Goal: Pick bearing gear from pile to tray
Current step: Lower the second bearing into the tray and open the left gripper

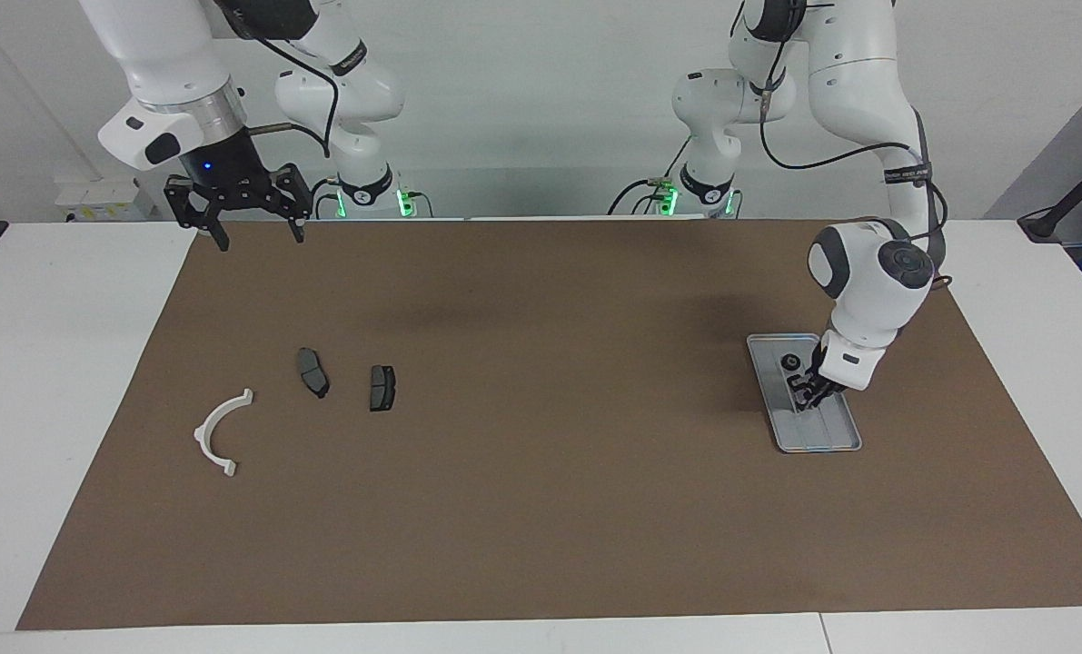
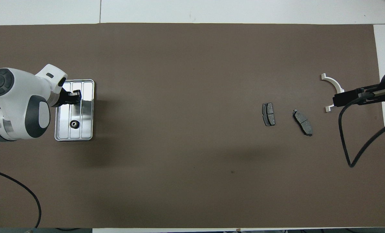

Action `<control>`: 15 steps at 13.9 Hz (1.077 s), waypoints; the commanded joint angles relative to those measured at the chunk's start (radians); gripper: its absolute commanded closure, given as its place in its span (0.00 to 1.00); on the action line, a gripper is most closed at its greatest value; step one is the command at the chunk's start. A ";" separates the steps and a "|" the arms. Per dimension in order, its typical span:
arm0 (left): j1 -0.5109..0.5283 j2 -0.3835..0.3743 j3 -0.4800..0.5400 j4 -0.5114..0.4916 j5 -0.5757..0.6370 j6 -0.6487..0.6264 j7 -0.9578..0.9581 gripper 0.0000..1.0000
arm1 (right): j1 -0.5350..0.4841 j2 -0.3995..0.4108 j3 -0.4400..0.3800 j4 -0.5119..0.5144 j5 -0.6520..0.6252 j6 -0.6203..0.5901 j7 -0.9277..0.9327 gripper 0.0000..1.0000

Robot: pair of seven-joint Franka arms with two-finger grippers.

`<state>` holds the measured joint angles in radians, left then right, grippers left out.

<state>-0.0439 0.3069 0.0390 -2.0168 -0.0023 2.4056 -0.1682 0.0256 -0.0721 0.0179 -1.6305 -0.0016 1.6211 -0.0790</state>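
Resting in the tray point(image 2: 88, 97), nearer the robots, the gear point(image 2: 73, 124) looks placed. Left gripper point(image 1: 806, 397) is low over the tray's middle; right gripper point(image 1: 252, 227), fingers released, hangs above the mat's edge. Next, probably release, if the left holds anything.

Silver ridged tray point(image 1: 845, 445), white bracket point(image 1: 218, 431), brown mat point(image 1: 541, 509).

In the overhead view, part of the white bracket point(image 2: 332, 83) is covered by the right arm's dark hardware. One long edge of the tray point(image 2: 87, 110) is hidden by the left arm. Whether anything is held by the left gripper point(image 1: 805, 397) cannot be told.
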 commanded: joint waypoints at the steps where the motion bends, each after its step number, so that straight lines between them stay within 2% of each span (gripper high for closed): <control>1: 0.004 -0.008 -0.001 -0.020 -0.001 0.027 -0.002 0.99 | -0.021 -0.002 0.008 0.011 0.023 -0.001 0.010 0.00; 3: 0.002 -0.008 -0.001 -0.026 -0.002 0.038 -0.020 0.94 | -0.019 -0.003 0.010 0.005 0.022 -0.007 0.076 0.00; 7: 0.002 -0.014 -0.001 -0.080 -0.008 0.109 -0.022 0.86 | -0.019 -0.003 0.010 0.006 0.022 -0.006 0.074 0.00; 8: 0.002 -0.014 -0.001 -0.082 -0.008 0.109 -0.022 0.69 | -0.019 -0.003 0.010 0.006 0.023 -0.006 0.074 0.00; 10: 0.002 -0.014 -0.001 -0.069 -0.015 0.096 -0.022 0.16 | -0.019 -0.003 0.008 0.006 0.022 -0.007 0.076 0.00; 11: 0.002 -0.012 -0.001 -0.054 -0.015 0.086 -0.024 0.00 | -0.018 -0.003 0.008 0.005 0.022 -0.007 0.077 0.00; 13: 0.004 -0.026 -0.001 -0.001 -0.016 0.002 -0.024 0.00 | -0.018 -0.003 0.008 0.006 0.020 -0.007 0.076 0.00; 15: 0.006 -0.083 0.002 0.067 -0.016 -0.174 -0.021 0.00 | -0.018 -0.005 0.008 0.005 0.022 -0.007 0.076 0.00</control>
<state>-0.0437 0.2867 0.0407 -2.0042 -0.0110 2.3838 -0.1853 0.0209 -0.0716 0.0180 -1.6244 0.0005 1.6199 -0.0146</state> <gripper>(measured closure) 0.040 0.000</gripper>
